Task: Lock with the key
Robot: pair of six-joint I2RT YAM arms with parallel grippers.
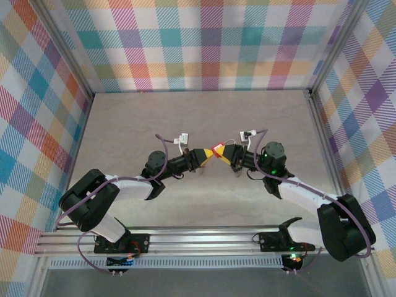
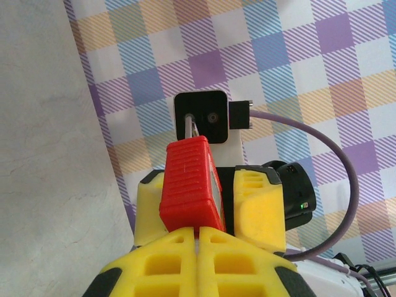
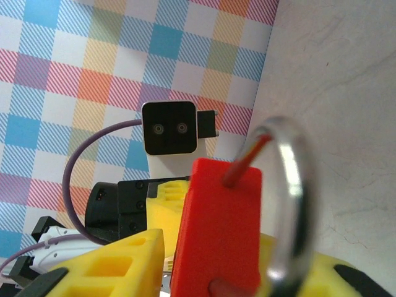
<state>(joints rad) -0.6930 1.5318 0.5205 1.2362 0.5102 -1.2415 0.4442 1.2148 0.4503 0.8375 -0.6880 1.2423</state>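
Observation:
A red padlock (image 1: 218, 150) hangs in the air at the middle of the table, between the two arms. In the left wrist view the padlock (image 2: 189, 185) stands just above my left gripper (image 2: 199, 232), whose yellow fingertips are pressed together against its underside. The key is hidden there. My right gripper (image 3: 229, 266) reaches round the padlock (image 3: 216, 235), whose silver shackle (image 3: 291, 192) curves up on the right. One of its fingers (image 2: 148, 210) touches the padlock's side, while a dark gap shows before the other finger (image 2: 257, 204). From above, my left gripper (image 1: 207, 154) and right gripper (image 1: 226, 156) meet tip to tip.
The grey table (image 1: 198, 117) is walled with checked cloth (image 1: 204, 43) at the back and both sides. A metal rail (image 1: 198, 238) with the arm bases runs along the near edge.

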